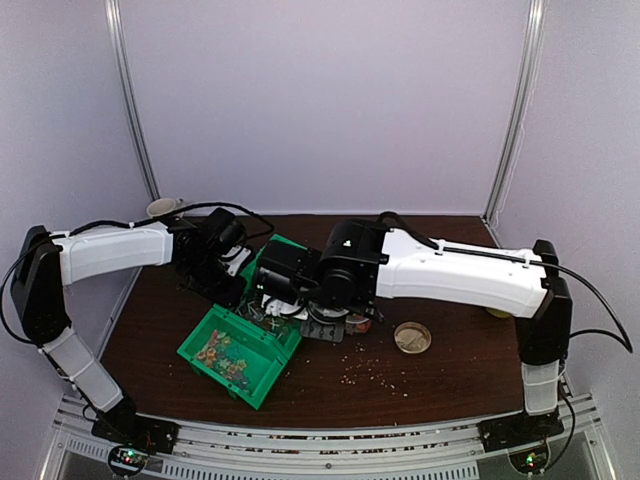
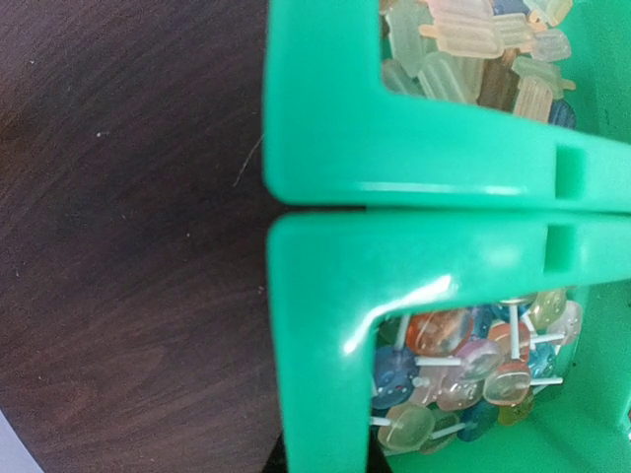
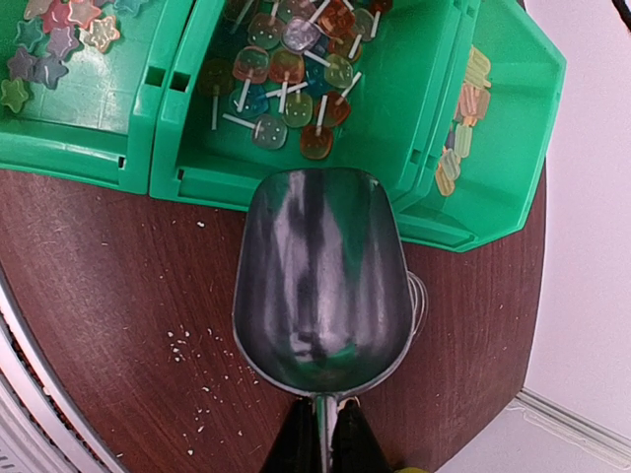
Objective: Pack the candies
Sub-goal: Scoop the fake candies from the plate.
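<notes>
The candies lie in three joined green bins (image 3: 394, 118): star shapes (image 3: 59, 39), small lollipops (image 3: 286, 74) and pale bar shapes (image 3: 458, 128). My right gripper (image 3: 330, 434) is shut on the handle of an empty metal scoop (image 3: 320, 276), which hovers over the table just right of the lollipop bin. In the left wrist view the lollipops (image 2: 463, 365) and bar candies (image 2: 473, 49) show behind the bin walls (image 2: 325, 296). My left gripper (image 2: 345, 458) straddles the lollipop bin's wall, with only dark finger edges showing. In the top view the left gripper (image 1: 232, 275) is at the bins' left side.
A small round gold lid (image 1: 412, 337) lies on the brown table right of the bins. Pale crumbs (image 1: 372, 370) are scattered in front of it and also show in the right wrist view (image 3: 187, 345). A clear rim (image 3: 421, 301) peeks out under the scoop.
</notes>
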### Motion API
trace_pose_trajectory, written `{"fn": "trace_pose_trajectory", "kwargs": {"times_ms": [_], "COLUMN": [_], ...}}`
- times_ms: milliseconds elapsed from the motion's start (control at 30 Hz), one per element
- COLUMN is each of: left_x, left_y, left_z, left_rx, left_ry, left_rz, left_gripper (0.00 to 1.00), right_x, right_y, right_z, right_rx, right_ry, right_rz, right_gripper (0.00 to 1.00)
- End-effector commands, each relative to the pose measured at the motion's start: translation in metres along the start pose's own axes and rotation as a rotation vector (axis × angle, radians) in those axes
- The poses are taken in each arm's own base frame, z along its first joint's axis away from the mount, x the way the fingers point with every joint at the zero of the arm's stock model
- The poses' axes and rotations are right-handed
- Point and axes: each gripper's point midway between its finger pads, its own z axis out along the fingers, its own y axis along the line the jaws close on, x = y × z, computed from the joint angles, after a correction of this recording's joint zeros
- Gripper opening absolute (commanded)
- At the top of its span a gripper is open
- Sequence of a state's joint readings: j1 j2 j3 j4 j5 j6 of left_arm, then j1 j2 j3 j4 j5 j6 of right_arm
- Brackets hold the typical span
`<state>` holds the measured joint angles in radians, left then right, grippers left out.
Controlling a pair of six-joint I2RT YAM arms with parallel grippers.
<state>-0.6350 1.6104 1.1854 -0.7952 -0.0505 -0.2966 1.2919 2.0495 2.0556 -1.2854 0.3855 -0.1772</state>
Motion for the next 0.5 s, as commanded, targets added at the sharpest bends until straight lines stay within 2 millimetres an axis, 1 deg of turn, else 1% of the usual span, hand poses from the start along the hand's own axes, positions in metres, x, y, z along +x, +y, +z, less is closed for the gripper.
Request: {"fn": "trace_pose_trajectory", "kwargs": {"times_ms": [0,167,333,467], "left_x": [-0.043,-0.047,-0.048,-0.046], "left_y": [-0.018,-0.027,-0.035,-0.042], "left_z": [-0.026,-0.032,-0.037,-0.037], "left_rx": [0.078,0.095,0.106,0.142], "left_ry": [-0.158,-0.174,-0.18,-0.178], "left_rz": [0.01,0.029,0.045,0.054], "left_gripper": [0.0,0.0,0.0,0.0], "right_x": [-0.014,-0.021,-0.028,-0.033], "right_y": [0.0,0.005,0.002,-0.002], "right_z": [0.005,0.023,0.042,0.056], "right_rx": [0.021,0.039,0.09,0.118], "right_ry": [-0.017,0.01,0.035,0.045], "right_rz": [-0.005,-0.018,-0.002,0.041], "right_gripper": [0.0,0.0,0.0,0.0]}}
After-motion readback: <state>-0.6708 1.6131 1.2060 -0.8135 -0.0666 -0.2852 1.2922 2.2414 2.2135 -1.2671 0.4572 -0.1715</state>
